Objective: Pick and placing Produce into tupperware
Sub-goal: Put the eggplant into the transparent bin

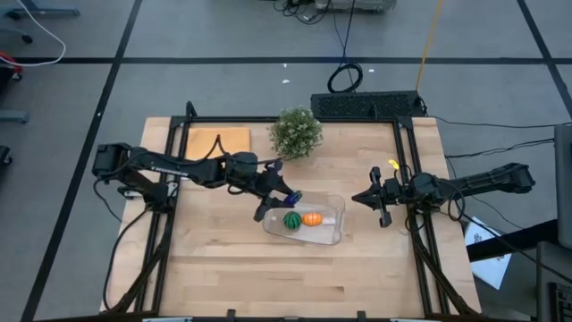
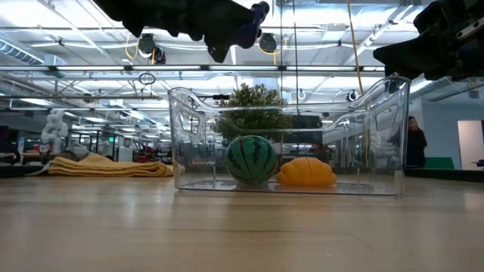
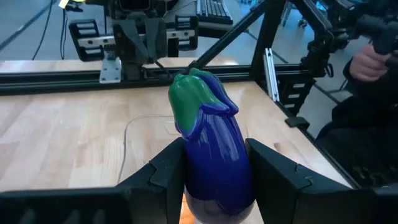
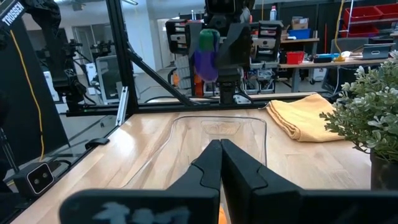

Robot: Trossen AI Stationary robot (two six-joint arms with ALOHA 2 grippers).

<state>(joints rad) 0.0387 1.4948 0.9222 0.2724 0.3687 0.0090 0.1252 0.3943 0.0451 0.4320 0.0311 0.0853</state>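
Left gripper (image 1: 284, 199) was pinching the purple eggplant (image 3: 211, 155) between its fingers (image 3: 166, 177), green cap pointing away from the wrist. In the high view it hung over the tupperware (image 1: 332, 231) at that container's 10 o'clock corner; the low view showed it raised clear above the rim. Striped green ball (image 1: 292, 220) and orange piece (image 1: 312, 218) sat inside the tupperware, just beside each other, ball at the orange's 9 o'clock. Right gripper (image 1: 359, 199) waited at the tupperware's 2 o'clock, fingers (image 4: 239, 168) pressed together, holding nothing. Potted plant (image 1: 296, 131) was at 12 o'clock, yellow cloth (image 1: 215, 140) at 10 o'clock.
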